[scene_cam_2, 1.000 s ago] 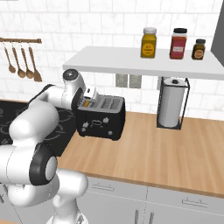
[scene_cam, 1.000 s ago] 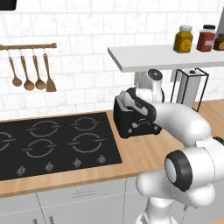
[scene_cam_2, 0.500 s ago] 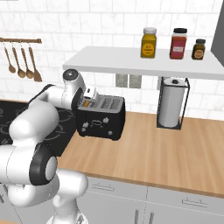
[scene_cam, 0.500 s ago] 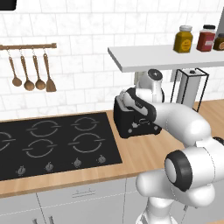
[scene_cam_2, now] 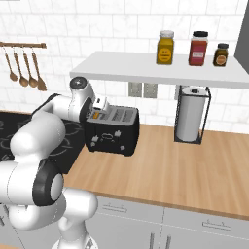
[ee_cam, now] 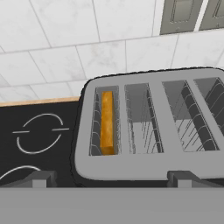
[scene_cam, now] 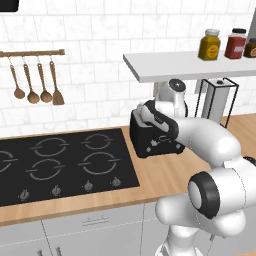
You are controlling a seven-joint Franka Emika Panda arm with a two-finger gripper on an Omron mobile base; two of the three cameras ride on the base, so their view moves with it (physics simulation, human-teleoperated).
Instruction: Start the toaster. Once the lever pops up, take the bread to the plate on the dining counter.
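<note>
Hovering just above the toaster, the end effector has its two fingertips spread wide apart, gripping nothing. In the hand view the bread stands on edge in the leftmost slot, the slots beside it bare. The toaster sits on the wood counter just beside the black stove, with a paper towel holder near it under the shelf.
</note>
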